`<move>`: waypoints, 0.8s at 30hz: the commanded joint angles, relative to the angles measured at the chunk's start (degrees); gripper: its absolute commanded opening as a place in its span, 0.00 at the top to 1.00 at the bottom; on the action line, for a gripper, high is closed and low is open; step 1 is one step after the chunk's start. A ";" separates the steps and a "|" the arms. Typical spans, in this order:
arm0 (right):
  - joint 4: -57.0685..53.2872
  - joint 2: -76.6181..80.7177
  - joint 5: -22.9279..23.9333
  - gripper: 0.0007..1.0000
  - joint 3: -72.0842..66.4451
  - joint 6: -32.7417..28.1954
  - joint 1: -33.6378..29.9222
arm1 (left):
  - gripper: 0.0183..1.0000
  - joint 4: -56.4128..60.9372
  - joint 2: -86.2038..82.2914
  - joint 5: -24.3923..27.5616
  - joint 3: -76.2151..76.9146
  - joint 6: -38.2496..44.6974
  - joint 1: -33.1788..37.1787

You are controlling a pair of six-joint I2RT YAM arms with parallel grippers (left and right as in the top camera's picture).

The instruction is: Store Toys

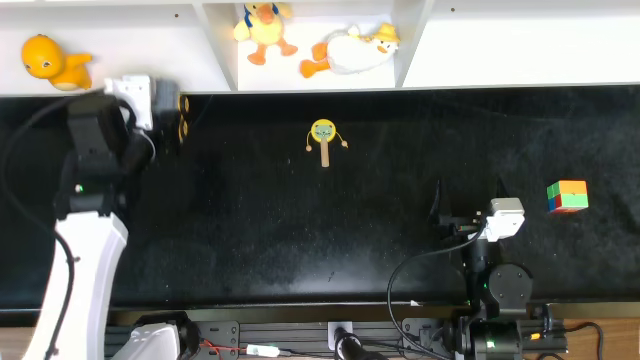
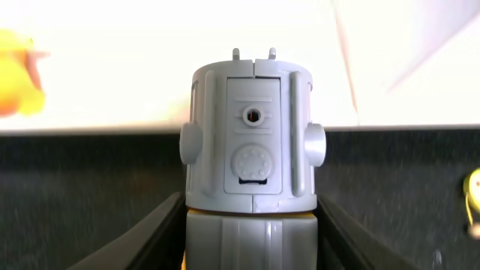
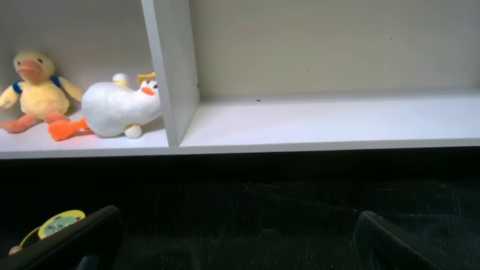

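Now, left gripper (image 2: 251, 251): jaws pinching grey plastic robot toy (image 2: 253, 135), upright, at white shelf (image 1: 500, 60) edge.
Right gripper (image 3: 236, 251): jaws spread, over black table (image 1: 250, 220).

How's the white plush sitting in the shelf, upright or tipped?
Tipped. The white plush lies on its side in the middle compartment, orange feet toward the upright yellow duck plush.

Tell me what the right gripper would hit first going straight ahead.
Probably the white shelf, at its front edge; only the black table lies before the right gripper. Depth is unclear.
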 commanded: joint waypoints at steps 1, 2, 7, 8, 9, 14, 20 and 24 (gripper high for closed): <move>0.28 -0.52 0.46 0.00 -0.79 0.02 0.35 | 0.67 0.33 6.34 2.23 7.37 0.46 -0.22; 0.28 -0.52 0.46 0.01 -0.79 0.02 0.35 | 0.67 0.31 8.00 2.49 8.83 0.44 -0.22; 0.28 -0.52 0.46 0.00 -0.79 0.02 0.35 | 0.67 2.01 15.78 2.84 14.23 -0.46 -0.22; 0.28 -0.52 0.46 0.00 -0.79 0.02 0.35 | 0.67 2.95 17.03 2.84 14.82 -0.63 -0.22; 0.28 -0.52 0.46 0.00 -0.79 0.02 0.35 | 0.67 3.98 18.10 2.95 15.26 -0.66 -0.24; 0.28 -0.52 0.46 0.00 -0.79 0.02 0.35 | 0.67 8.41 22.08 3.28 16.70 -1.05 -0.22; 0.28 -0.52 0.46 0.01 -0.79 0.02 0.35 | 0.16 9.60 24.02 3.23 16.68 -1.03 -0.22; 0.26 -0.52 0.46 0.01 -0.79 0.02 0.35 | 0.00 8.46 24.22 3.21 16.68 -0.98 -0.22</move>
